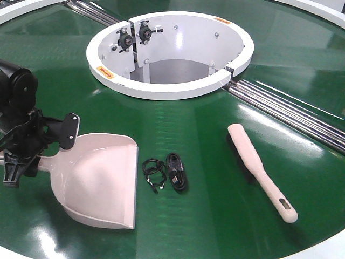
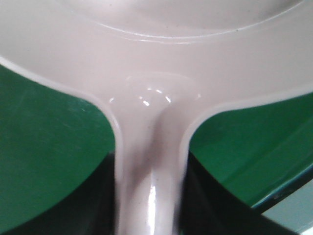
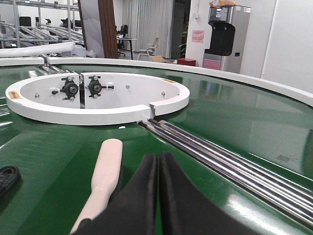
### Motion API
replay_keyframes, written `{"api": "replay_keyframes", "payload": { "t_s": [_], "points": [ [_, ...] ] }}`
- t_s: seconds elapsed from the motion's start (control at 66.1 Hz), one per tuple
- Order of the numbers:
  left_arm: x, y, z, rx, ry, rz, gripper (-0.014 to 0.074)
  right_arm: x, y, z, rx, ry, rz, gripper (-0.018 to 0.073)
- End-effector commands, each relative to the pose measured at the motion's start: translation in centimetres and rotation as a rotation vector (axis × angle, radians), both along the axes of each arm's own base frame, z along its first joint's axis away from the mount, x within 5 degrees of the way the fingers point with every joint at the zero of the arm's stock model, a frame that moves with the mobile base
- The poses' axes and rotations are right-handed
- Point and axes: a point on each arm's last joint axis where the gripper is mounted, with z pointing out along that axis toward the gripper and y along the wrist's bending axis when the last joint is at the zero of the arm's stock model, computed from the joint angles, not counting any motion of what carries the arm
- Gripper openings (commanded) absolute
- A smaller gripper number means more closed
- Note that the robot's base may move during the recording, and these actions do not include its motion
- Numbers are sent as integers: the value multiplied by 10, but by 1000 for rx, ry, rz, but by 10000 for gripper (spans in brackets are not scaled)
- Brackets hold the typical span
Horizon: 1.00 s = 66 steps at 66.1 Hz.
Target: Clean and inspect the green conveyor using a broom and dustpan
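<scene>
The pale pink dustpan (image 1: pixel 102 178) lies on the green conveyor (image 1: pixel 194 124) at the front left, mouth toward the right. My left gripper (image 1: pixel 39 155) is shut on its handle. In the left wrist view the handle (image 2: pixel 150 196) runs between the dark jaws. The slim broom (image 1: pixel 259 170) lies flat at the right, handle end toward the front edge. My right gripper (image 3: pixel 159 159) is shut and holds nothing. It hovers low over the belt with the broom (image 3: pixel 105 171) just to its left. The right gripper is out of the front view.
A coiled black cable (image 1: pixel 175 172) lies on the belt between dustpan and broom; its edge (image 3: pixel 7 177) shows at the right wrist view's left side. The white central ring (image 1: pixel 167 89) stands behind. Silver rails (image 1: pixel 291 110) run to the right of the broom.
</scene>
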Motion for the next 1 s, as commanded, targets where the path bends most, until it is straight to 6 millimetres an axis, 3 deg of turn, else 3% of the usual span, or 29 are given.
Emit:
{"api": "replay_keyframes", "payload": {
  "t_s": [0.0, 0.983],
  "points": [
    [-3, -4, 22, -23, -55, 6, -6, -1, 0, 6, -6, -78, -2, -8],
    [-3, -4, 22, -23, -55, 6, -6, -1, 0, 6, -6, -77, -2, -8]
  ]
}}
